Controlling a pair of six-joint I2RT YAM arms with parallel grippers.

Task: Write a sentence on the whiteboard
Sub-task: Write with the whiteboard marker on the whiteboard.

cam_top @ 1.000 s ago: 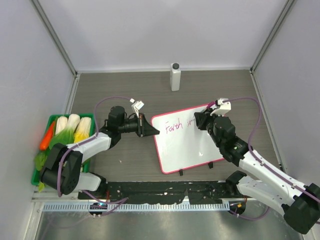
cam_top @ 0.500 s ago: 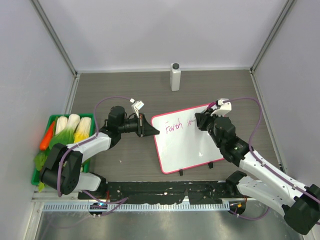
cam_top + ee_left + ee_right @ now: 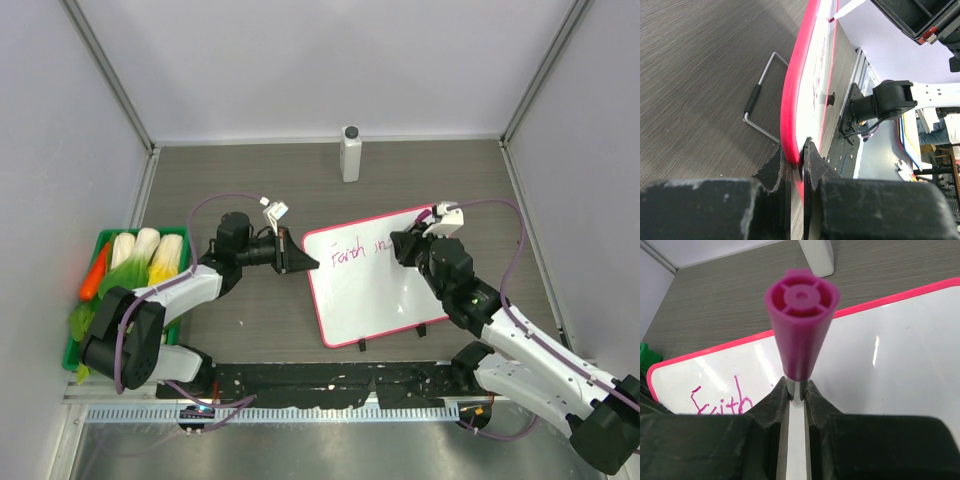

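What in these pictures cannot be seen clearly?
- Marker tip: right wrist view shows only its rear end; in the top view the right gripper covers it.
- The sentence: small in the top view; cut by that gripper in the right wrist view.
- Whiteboard face: edge-on in the left wrist view.

The right fingers (image 3: 775, 401) are pinched tight on a magenta marker (image 3: 801, 325), whose ribbed round butt end points straight at the lens. Beneath it lies the whiteboard (image 3: 900, 355), its pink frame running slantwise over the grey wood-grain table (image 3: 730, 305). Pink handwriting (image 3: 722, 401) shows at lower left, its bottom cut off by the fingers. A white container's base (image 3: 816, 255) stands beyond the board, and a green corner (image 3: 646, 357) peeks in at the left edge.
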